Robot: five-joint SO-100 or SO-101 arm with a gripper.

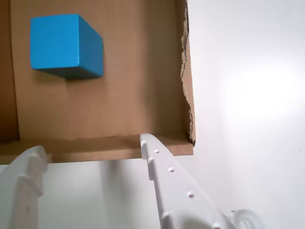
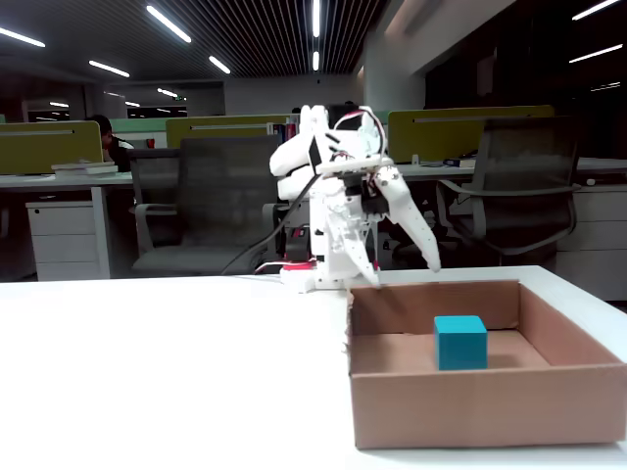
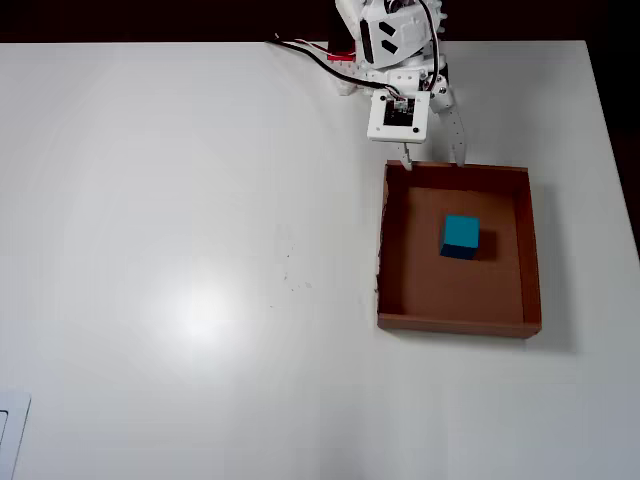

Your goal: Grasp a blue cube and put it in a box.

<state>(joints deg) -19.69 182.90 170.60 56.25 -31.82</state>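
A blue cube (image 3: 460, 237) sits inside the cardboard box (image 3: 531, 250); the gripper (image 3: 432, 157), fingers spread and empty, hovers over its rim.

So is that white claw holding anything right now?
White two-finger gripper: open and holding nothing; the blue cube sits apart from it on the floor of the brown cardboard box.

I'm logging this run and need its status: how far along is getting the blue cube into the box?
Done: the blue cube sits on the floor of the cardboard box, apart from its walls. In hand: nothing; the gripper is open and empty, over the box's wall nearest the arm's base in the overhead view. Left: apparently only pulling the arm away, since no other cube shows on the table.
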